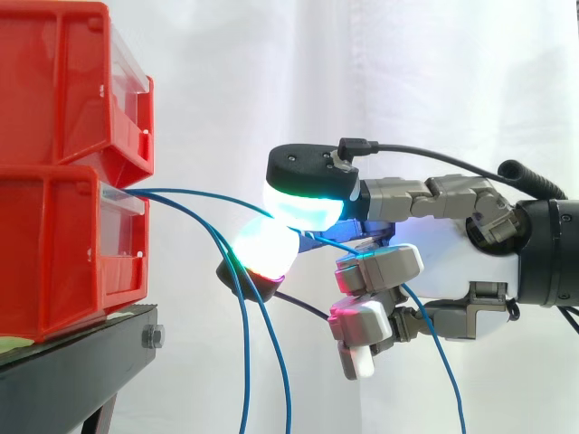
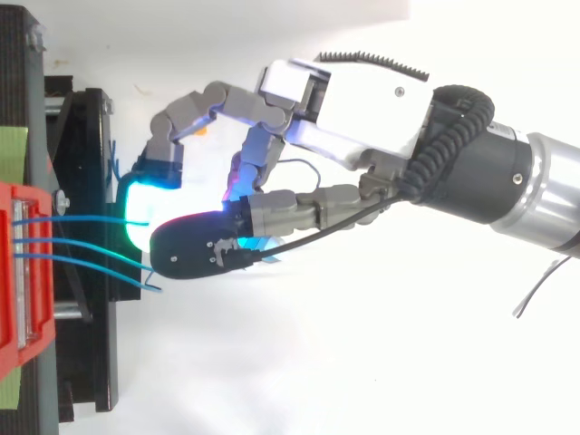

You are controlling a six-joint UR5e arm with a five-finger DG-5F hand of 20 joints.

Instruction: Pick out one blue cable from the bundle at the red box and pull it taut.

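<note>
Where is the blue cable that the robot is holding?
In the side view the blue cable runs from the lower red bin at the left to mid-frame, where it is pinched between two glowing fingers of the hand.

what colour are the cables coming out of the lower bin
Blue, clearest in the side view: the cables run from the lower red bin to the hand.

We count two red bins (image 1: 63, 90) and one black stand (image 1: 81, 362). Of blue cables (image 2: 72, 219) we count three in the top view. We see one hand (image 2: 353, 104).
</note>
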